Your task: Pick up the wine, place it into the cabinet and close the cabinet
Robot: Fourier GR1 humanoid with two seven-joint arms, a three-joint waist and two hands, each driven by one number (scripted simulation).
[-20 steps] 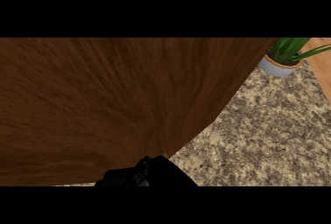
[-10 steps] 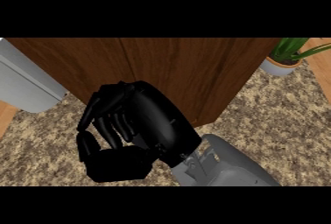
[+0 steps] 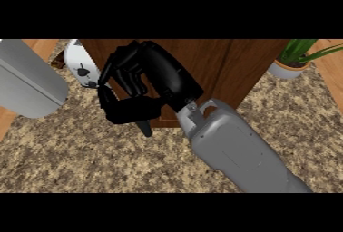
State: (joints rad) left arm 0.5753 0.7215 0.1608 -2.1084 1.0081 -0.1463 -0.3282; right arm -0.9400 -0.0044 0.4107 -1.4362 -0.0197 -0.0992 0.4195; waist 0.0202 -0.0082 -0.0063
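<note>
Right robot hand [image 3: 144, 84] up against the wooden cabinet [image 3: 231, 68], fingers curled in narrow, thumb pointing down, nothing seen inside the grip. Cabinet directly behind the robot hand, door seam just to its right, doors look closed. Wine not seen; cannot tell where. White appliance [image 3: 81, 68] just left of the robot hand. Potted plant [image 3: 295, 59] well to its right. Speckled surface [image 3: 100, 154] below.

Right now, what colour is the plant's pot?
The pot is light grey, holding green leaves; the head view shows it at the upper right.
</note>
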